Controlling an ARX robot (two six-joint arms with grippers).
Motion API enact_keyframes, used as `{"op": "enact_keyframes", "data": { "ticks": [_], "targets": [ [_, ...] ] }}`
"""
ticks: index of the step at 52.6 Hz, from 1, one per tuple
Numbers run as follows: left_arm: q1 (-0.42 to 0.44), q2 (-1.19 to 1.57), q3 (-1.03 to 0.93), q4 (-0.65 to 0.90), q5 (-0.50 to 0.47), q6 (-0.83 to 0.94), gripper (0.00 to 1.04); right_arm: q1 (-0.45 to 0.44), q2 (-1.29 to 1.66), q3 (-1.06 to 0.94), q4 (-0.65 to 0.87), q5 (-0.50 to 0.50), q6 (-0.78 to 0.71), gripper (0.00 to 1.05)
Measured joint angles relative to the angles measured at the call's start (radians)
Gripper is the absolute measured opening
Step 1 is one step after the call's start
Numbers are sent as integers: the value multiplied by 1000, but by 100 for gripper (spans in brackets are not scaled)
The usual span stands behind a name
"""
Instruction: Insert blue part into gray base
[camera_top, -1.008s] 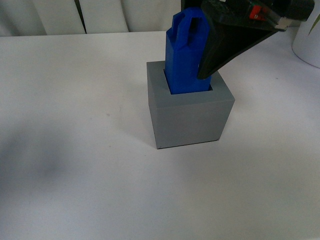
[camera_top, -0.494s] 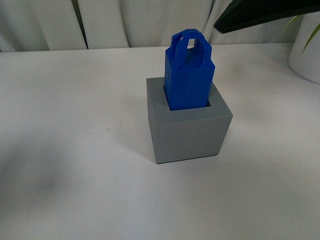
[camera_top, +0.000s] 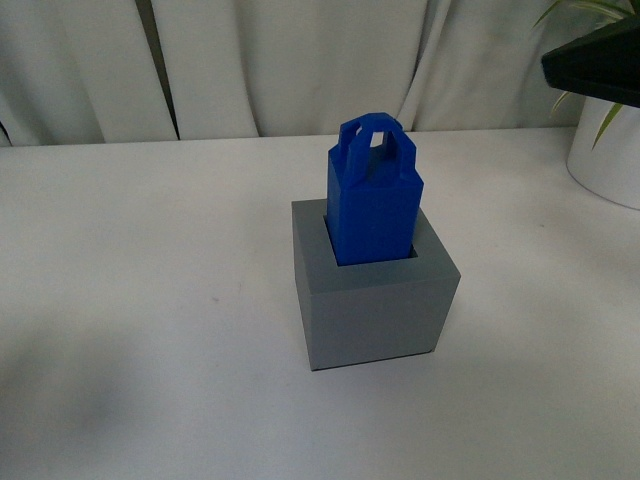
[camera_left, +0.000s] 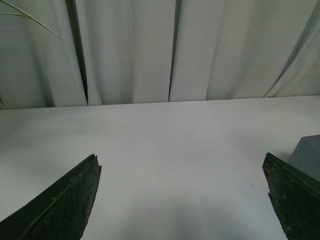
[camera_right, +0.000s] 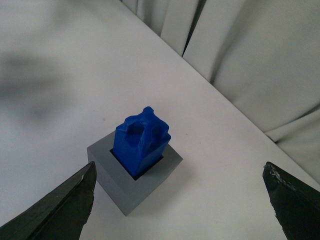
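Where the blue part (camera_top: 372, 205) sits: upright in the gray base (camera_top: 375, 315) recess, on the tabletop (camera_top: 150, 300).
Handling: likely light, rigid, not slippery; grip the loop handle (camera_top: 370, 122).
Materials: matte plastic; square block, wider cube.
Right gripper (camera_right: 180, 200): jaws wide, empty, 2 o'clock of base.
Left gripper (camera_left: 182, 200): jaws wide, empty.

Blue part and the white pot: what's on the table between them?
Nothing. In the front view, the table is bare between the blue part, which stands in the gray base, and the pot.
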Motion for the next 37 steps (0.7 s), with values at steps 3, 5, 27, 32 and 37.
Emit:
{"op": "enact_keyframes", "data": {
  "ticks": [3,5,27,32,37],
  "targets": [
    [0,0,0,0,0,0,99,0,0,-5,2,0,26,97],
    [0,0,0,0,0,0,99,0,1,-7,2,0,36,97],
    [0,0,0,0,-2,0,99,6,-173,-398,689,816,510,48],
    [0,0,0,0,0,0,99,-28,-238,-488,698,775,541,24],
    [0,0,0,0,-1,0,99,-52,-291,-540,698,747,548,6]
  ]
}}
